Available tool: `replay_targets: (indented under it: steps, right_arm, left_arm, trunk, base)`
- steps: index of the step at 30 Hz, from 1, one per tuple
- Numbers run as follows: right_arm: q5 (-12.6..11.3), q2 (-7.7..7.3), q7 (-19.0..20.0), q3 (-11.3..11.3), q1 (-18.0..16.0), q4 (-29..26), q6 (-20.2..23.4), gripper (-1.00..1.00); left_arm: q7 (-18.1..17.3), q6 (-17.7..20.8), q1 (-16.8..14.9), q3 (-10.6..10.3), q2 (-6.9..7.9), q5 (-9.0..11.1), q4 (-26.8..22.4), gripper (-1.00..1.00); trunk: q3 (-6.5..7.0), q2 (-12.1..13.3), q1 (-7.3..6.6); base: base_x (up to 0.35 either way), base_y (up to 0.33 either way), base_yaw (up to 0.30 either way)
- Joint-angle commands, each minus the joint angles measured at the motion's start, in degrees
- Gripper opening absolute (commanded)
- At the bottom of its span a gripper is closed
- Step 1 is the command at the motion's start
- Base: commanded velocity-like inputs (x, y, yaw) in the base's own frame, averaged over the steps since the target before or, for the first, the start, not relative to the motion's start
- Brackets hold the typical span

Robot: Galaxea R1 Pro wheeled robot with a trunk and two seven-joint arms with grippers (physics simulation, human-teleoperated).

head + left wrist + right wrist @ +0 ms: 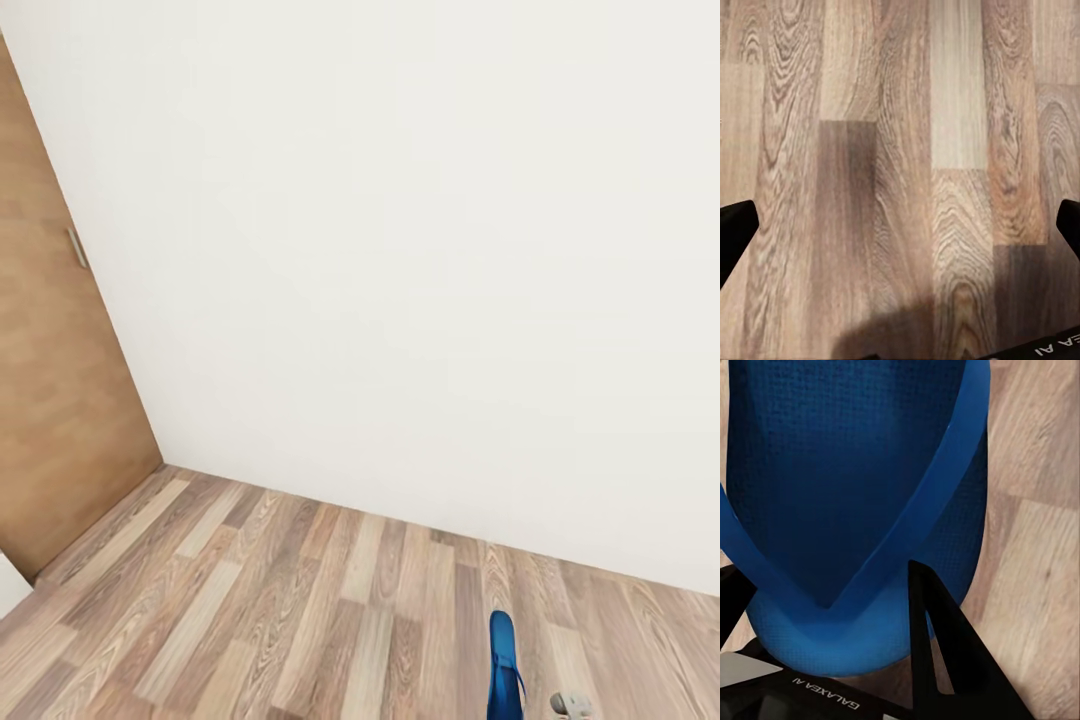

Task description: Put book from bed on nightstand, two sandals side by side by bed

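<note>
We face a plain white wall (420, 250) that meets the wood-plank floor (250, 610) of the bedroom. A brown door (50, 400) with a small metal handle (77, 248) stands at the left of the head view.

Low in the head view, right of centre, one bright blue sandal (504, 665) shows, lengthwise away from us, with its far end rounded. Just to its right, at the picture's lower edge, we see a small grey part (570, 704) of our own arm.

From the right wrist, the same sandal (855, 495) is very close: its textured blue sole and the thin blue straps (937, 502) that join in a V. Our right gripper (832, 615) has it in its grasp: one black finger (937, 645) lies at one side of the sole's rounded near end and the other (731, 600) sits at the opposite side, so the sandal is clamped between them, over the floor.

Our left gripper (900, 225) has its black fingertips (735, 225) far apart at the two sides of its wrist view, spread wide with nothing between them, looking straight down on bare planks (900, 150).
</note>
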Motion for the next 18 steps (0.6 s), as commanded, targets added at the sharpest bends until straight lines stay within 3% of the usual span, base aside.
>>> replay_targets:
  steps: [1, 13, 18]
  right_arm:
    - [-0.4, -0.01, 0.2, -0.1, 0.0, 0.0, 0.2, -1.0]
    - [-0.4, -0.01, 0.2, -0.1, 0.0, 0.1, 0.2, -1.0]
    - [-0.4, -0.01, 0.2, -0.1, 0.0, 0.1, 0.2, -1.0]
  left_arm:
    - [0.0, -0.2, 0.0, -0.2, 0.05, 0.1, 0.0, 1.0]
    - [0.0, -0.2, 0.0, -0.2, 0.05, 0.1, 0.0, 1.0]
    - [0.0, -0.2, 0.0, -0.2, 0.07, 0.1, 0.0, 1.0]
  trunk:
    - [-0.05, 0.0, 0.03]
    - [-0.05, 0.0, 0.03]
    - [-0.05, 0.0, 0.03]
  base:
    - [0.325, 0.0, 0.001]
    - [0.32, 0.0, 0.001]
    - [0.075, 0.0, 0.165]
